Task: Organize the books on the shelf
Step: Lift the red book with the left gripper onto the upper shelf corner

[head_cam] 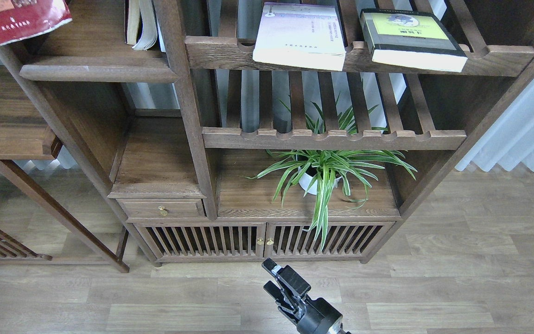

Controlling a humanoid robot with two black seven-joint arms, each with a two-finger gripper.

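The red paperback shows only as its lower part in the top left corner, tilted, just above and left of the solid dark-brown shelf. Whatever holds it is out of view, as is my left gripper. The pale lavender-white paperback lies flat on the upper slatted rack. The thick yellow-green and grey book lies to its right on the same rack. My right gripper is low at the bottom centre over the floor, its fingers apart and empty.
Two pale books stand at the shelf's right end against a post. A potted spider plant sits on the lower cabinet top. A lower slatted rack, a side table at left and curtains at right surround it.
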